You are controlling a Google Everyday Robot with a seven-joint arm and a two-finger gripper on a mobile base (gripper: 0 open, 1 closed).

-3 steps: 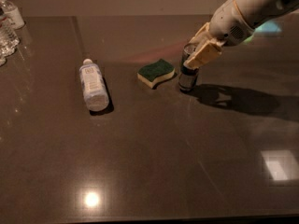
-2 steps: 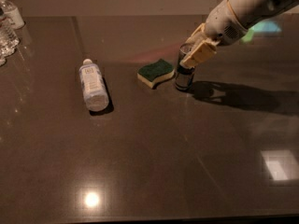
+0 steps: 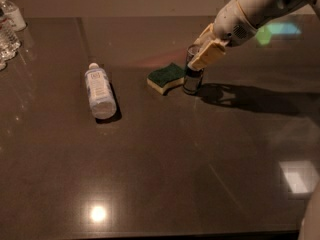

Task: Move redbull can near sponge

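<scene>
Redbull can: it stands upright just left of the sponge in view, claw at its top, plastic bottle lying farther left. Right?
No. The camera view shows the redbull can upright just right of the sponge, not left; the claw is at its top, the plastic bottle lying farther left.

You see: glossy, smooth dark worktop (image 3: 175,164); slim metal redbull can (image 3: 191,82); rough green-topped yellow foam sponge (image 3: 166,77); clear plastic bottle (image 3: 100,91), white label; matt cream plastic gripper (image 3: 204,57) at the can's top.

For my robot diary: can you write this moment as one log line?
gripper: letting go of redbull can | can: upright, beside sponge | bottle: lying down, left
</scene>
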